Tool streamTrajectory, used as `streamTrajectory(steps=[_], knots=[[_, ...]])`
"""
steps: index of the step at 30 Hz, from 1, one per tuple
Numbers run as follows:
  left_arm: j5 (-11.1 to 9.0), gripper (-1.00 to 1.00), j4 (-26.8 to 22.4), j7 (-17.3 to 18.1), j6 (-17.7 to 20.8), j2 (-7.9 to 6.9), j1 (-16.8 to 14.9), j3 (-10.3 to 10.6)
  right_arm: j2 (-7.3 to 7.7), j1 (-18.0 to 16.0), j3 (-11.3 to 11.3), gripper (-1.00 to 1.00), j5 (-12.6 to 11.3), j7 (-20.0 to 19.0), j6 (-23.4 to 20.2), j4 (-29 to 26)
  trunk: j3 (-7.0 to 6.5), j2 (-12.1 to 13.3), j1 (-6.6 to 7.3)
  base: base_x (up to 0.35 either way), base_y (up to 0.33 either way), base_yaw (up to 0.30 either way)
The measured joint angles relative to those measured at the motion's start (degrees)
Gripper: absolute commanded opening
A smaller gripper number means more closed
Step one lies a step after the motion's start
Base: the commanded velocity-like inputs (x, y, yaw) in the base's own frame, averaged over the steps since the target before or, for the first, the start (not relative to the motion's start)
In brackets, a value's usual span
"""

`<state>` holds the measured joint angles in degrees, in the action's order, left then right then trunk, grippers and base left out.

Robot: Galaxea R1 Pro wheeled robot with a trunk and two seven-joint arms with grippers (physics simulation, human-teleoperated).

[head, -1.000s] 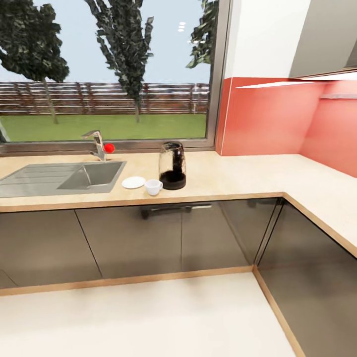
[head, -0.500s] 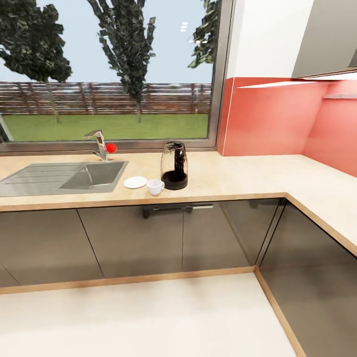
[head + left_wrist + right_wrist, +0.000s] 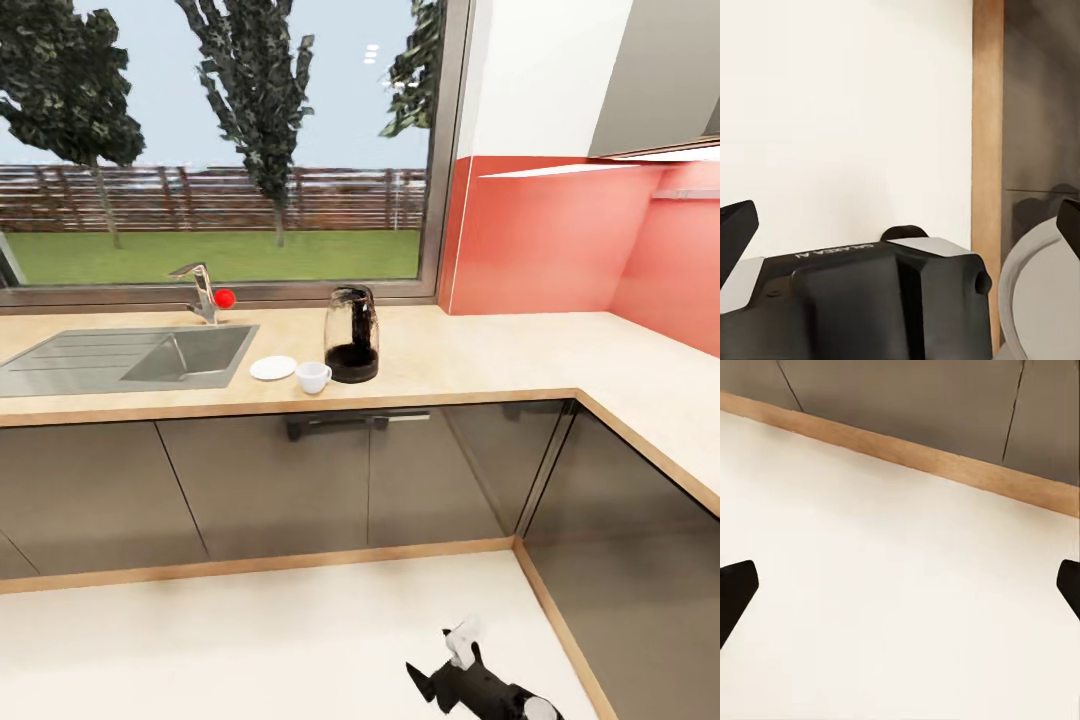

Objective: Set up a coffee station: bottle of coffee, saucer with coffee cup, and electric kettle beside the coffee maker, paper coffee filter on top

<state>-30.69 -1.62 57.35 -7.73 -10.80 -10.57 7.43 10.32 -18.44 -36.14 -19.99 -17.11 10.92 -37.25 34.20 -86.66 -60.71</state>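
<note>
Robot was parked facing the tabletop (image 3: 480,360), arms low. Electric kettle (image 3: 351,335) stood mid-tabletop near the front edge, just past the sink (image 3: 120,355); coffee cup (image 3: 312,377) was just beside it, saucer (image 3: 272,368) next to the cup, cup not on saucer. Coffee maker, bottle and filter weren't located. Right claw (image 3: 900,585) was spread wide over bare floor, empty; left claw (image 3: 900,225) likewise apart, empty. Step judged: approach. Next move calls for closing on the front edge, then lifting the cup onto the saucer.
</note>
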Motion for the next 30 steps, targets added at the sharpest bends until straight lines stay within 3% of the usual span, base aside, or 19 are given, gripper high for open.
streamTrajectory(steps=[11, 12, 18, 19, 23, 25, 26, 27, 30], knots=[[-0.05, 1.00, 0.08, -0.09, 0.08, 0.00, -0.02, -0.08, 0.16, -0.72, 0.42, 1.00, 0.13, 0.22, -16.49, -24.26, 0.00, 0.00, 0.00, 0.000, 0.000, 0.000], [-0.05, 1.00, 0.08, -0.09, 0.08, 0.00, 0.00, -0.08, 0.16, -1.13, 1.09, 1.00, 0.14, 0.21, -17.78, -26.01, 0.00, 0.00, 0.00, 0.000, 0.000, 0.000], [-0.09, 1.00, 0.09, -0.10, 0.10, 0.00, 0.00, -0.09, 0.12, -5.77, 10.66, 1.00, -0.05, -1.03, -27.36, -33.94, -0.01, 0.00, 0.00, 0.000, 0.000, 0.000], [-0.09, 1.00, 0.09, -0.11, 0.10, 0.00, -0.01, -0.09, 0.13, -7.74, 12.68, 1.00, -0.10, -1.98, -30.15, -35.56, -0.01, 0.00, 0.00, 0.000, 0.000, 0.000], [-0.12, 1.00, 0.09, -0.11, 0.14, 0.00, 0.01, -0.28, 0.16, -12.51, 15.62, 1.00, -0.06, -3.88, -35.40, -37.99, -0.01, 0.00, 0.00, 0.000, 0.000, 0.000], [-0.20, 1.00, 0.09, -0.11, 0.17, 0.00, 0.02, -1.20, 0.18, -16.59, 17.87, 1.00, -0.05, -4.56, -39.18, -38.85, -0.01, 0.00, 0.00, 0.000, 0.000, 0.000], [-0.41, 1.00, 0.06, -0.10, 0.18, 0.00, 0.00, -3.49, 0.41, -21.31, 20.70, 1.00, 0.19, -4.90, -45.36, -39.31, 0.01, 0.00, 0.00, 0.000, 0.000, 0.000], [-0.43, 1.00, 0.09, -0.12, 0.17, 0.00, 0.01, -3.69, 0.48, -25.79, 21.20, 1.00, -0.03, -4.89, -46.77, -39.32, -0.01, 0.00, 0.00, 0.000, 0.000, 0.000], [-0.53, 1.00, 0.08, -0.12, 0.18, 0.00, 0.02, -4.31, 0.90, -30.86, 22.00, 1.00, 0.79, -4.77, -50.78, -38.58, -0.01, 0.00, 0.00, 0.000, 0.000, 0.000]])
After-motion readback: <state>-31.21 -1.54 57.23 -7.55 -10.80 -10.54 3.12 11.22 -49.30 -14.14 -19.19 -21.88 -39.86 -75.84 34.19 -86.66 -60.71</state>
